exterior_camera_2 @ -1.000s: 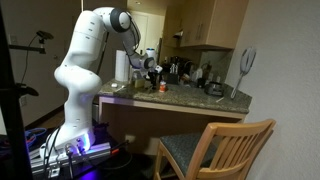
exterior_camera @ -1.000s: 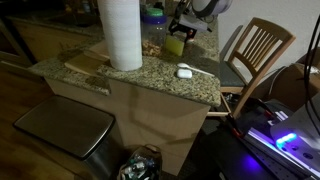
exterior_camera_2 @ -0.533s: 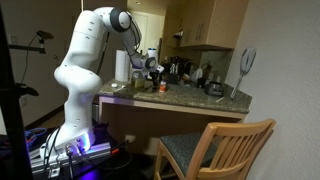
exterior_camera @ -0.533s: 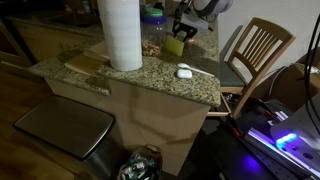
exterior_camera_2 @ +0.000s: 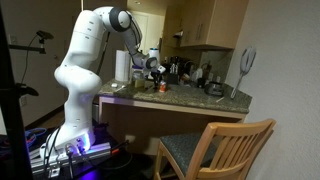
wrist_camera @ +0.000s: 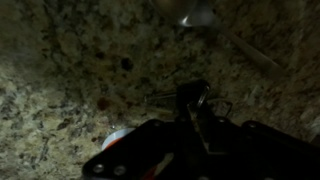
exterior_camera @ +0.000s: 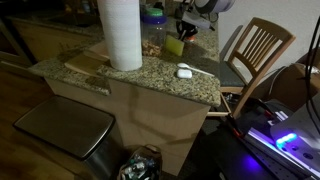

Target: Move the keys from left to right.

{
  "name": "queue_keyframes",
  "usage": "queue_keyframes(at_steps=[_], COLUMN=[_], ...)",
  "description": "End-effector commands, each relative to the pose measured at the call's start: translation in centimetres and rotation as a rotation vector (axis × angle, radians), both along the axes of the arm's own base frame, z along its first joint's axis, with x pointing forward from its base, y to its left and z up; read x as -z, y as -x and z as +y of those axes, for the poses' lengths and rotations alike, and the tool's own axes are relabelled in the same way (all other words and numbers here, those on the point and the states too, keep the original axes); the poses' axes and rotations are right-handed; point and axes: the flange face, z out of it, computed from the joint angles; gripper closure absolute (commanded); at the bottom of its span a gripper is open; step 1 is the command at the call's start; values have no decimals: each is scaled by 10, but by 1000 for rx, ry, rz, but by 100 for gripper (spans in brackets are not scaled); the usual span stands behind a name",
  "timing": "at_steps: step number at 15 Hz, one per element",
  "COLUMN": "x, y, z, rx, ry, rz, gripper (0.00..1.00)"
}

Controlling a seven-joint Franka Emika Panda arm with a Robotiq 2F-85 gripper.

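Observation:
The keys [wrist_camera: 207, 103] show in the wrist view as thin metal rings and wire lying on the speckled granite counter [wrist_camera: 60, 70]. My gripper [wrist_camera: 192, 104] has its dark fingers drawn close together on that ring. In both exterior views the gripper [exterior_camera: 184, 30] [exterior_camera_2: 158, 73] reaches down to the counter's far side, next to a yellow-green object [exterior_camera: 174, 45]. The keys are too small to make out there.
A tall white paper towel roll [exterior_camera: 120, 33] stands beside a wooden board [exterior_camera: 85, 62]. A small white object [exterior_camera: 184, 71] lies near the counter's front edge. Bottles and jars [exterior_camera_2: 185, 72] crowd the back. A wooden chair [exterior_camera: 255, 50] stands beside the counter.
The fingers have closed in on the keys over the last second. The arm itself has barely shifted above the counter.

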Motion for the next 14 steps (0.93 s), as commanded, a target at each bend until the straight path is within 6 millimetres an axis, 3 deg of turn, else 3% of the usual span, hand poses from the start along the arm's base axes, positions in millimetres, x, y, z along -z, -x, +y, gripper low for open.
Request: queue_keyframes(at_steps=[1, 3, 6, 11, 13, 14], x=[18, -1, -50, -181, -231, -247], y=[13, 13, 15, 23, 35, 41], z=[-10, -11, -19, -73, -108, -129], rx=[20, 35, 49, 163, 217, 248], ry=[-27, -91, -230, -330, -327, -328], rz=[74, 65, 9, -274, -358, -370], gripper=[100, 99, 99, 99, 99, 99])
